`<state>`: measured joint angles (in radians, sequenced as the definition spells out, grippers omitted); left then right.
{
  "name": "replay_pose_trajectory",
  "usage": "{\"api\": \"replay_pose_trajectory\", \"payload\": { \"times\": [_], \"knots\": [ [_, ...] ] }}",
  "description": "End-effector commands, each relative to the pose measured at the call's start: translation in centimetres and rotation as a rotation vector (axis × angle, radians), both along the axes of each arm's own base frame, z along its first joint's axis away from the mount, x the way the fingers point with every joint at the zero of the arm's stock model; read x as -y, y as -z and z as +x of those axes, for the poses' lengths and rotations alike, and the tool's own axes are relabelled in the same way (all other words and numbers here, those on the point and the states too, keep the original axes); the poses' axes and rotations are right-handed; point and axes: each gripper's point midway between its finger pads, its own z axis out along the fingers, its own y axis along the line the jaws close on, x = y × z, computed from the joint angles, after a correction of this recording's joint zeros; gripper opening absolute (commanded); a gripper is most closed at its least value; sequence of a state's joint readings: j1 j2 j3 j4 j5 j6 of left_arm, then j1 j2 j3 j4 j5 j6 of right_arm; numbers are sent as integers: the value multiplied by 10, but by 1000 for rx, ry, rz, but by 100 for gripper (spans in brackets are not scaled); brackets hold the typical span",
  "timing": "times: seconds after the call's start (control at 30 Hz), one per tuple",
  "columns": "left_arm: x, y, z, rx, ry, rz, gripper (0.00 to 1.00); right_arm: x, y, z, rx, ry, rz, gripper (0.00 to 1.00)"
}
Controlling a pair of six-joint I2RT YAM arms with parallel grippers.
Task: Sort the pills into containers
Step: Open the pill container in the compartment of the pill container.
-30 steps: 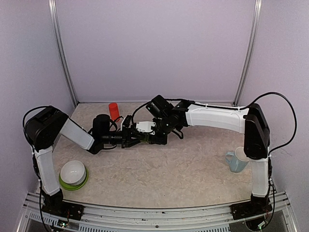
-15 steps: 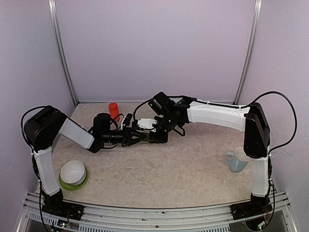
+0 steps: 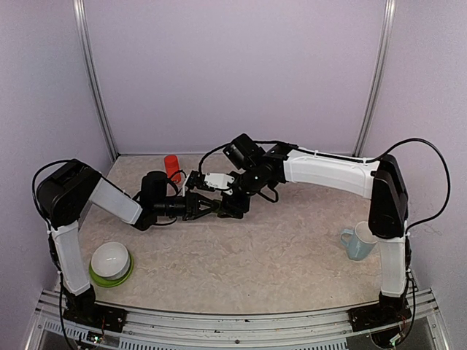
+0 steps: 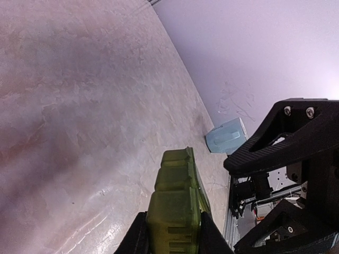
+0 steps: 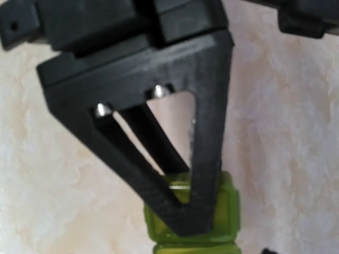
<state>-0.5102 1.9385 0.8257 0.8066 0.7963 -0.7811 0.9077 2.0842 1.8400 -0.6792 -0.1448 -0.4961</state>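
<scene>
**Marbled tabletop, both arms meeting at centre**

Beige table (image 3: 292, 255) under lilac walls. Left gripper (image 3: 210, 208) is clamped on the green containers (image 4: 175, 203), held just left of frame centre in the top view. Right gripper (image 3: 233, 198) hangs close over that strip; its jaws are parted. Blue mug (image 3: 357, 242) stands lower right.

green joined-cell containers (image 4: 175, 203) strip, pinched in the left gripper (image 4: 169, 235).

bowl (image 3: 111, 257) left, mug (image 3: 357, 243) right, bottle (image 3: 171, 166) at back
</scene>
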Motion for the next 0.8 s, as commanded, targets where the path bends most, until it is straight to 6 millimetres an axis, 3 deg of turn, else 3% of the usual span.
{"api": "replay_pose_trajectory", "payload": {
  "times": [0.0, 0.2, 0.43, 0.77],
  "knots": [
    [-1, 5, 2, -2, -8, -2, 12, -5, -21, 4, 45, 17, 38, 76],
    [-1, 4, 2, -7, -5, -17, 12, 3, -12, 16, 117, 58, -14, 82],
    [-1, 3, 1, -12, -2, -27, 12, 6, 7, 16, 137, 62, -70, 85],
    [-2, 3, 1, -12, -1, -28, 12, 12, 16, 29, 190, 117, -110, 87]
  ]
}}
